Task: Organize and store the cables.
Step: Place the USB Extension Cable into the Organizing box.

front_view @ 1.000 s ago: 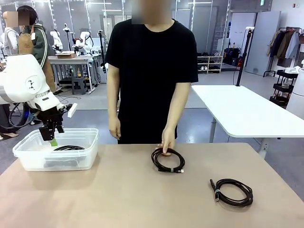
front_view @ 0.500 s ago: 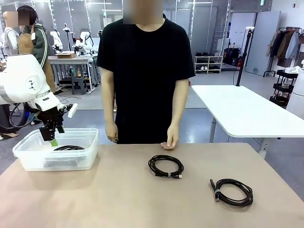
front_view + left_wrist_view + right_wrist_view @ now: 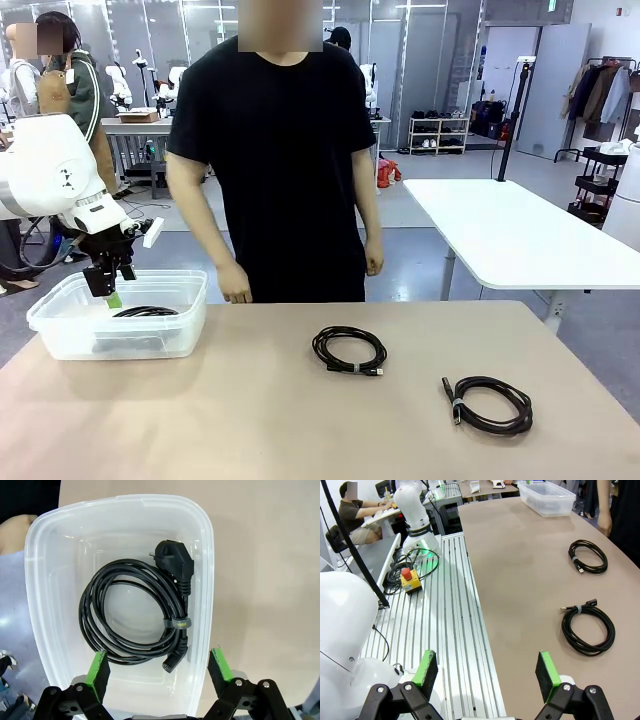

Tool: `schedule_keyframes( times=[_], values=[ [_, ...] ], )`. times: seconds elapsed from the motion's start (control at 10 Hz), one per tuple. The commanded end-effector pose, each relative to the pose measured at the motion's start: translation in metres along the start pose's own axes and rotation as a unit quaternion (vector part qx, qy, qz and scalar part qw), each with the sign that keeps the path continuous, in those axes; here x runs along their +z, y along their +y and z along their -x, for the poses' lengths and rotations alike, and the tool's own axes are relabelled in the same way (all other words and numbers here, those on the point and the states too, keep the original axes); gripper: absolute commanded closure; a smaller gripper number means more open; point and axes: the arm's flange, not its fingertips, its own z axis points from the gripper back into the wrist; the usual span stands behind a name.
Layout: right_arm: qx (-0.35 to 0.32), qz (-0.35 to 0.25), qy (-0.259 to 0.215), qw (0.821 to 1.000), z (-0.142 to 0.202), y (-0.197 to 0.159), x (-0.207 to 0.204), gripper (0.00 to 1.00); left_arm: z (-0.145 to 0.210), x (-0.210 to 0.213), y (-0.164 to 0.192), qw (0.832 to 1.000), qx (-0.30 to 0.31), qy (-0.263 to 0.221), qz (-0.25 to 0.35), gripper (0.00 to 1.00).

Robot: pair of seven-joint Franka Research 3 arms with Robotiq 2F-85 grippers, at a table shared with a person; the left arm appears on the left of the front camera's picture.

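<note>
Cables lie in three places. One black coil with a chunky plug [image 3: 172,625] rests flat on the floor of the clear plastic bin [image 3: 180,325] at the table's [image 3: 250,420] left end. A second coil [image 3: 352,368] lies on the bare tabletop near the middle. A third coil [image 3: 457,405] lies nearer the robot's right, well apart from the second. The left gripper [image 3: 158,652] hangs over the bin, pointing down at the coil inside. Its green-padded fingers [image 3: 99,667] are spread wide, holding nothing and clear of both the cord and the bin walls. The right gripper [image 3: 487,654] is off beyond the table's edge, above a slatted metal platform. Its jaws are also fully apart and empty, with the two loose coils lying well away from it on the tabletop. A person [image 3: 290,160] stands at the far side, both hands off the table.
</note>
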Motion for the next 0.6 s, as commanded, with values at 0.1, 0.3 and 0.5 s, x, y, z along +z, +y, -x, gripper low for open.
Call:
schedule_keyframes(
  times=[0.1, 0.3, 0.5],
  values=[
    [0.008, 0.002, -0.006, 1.0, -0.001, 0.0, 0.003, 0.0, 0.001, 0.0, 0.001, 1.0, -0.001, 0.002, 0.0, 0.0],
    [0.008, 0.002, -0.006, 1.0, -0.001, 0.0, 0.003, 0.0, 0.001, 0.0, 0.001, 1.0, -0.001, 0.002, 0.0, 0.0],
    [0.008, 0.002, -0.006, 1.0, -0.001, 0.0, 0.003, 0.0, 0.0, 0.023, -0.019, 1.0, 0.02, -0.018, -0.011, 0.0]
  ],
)
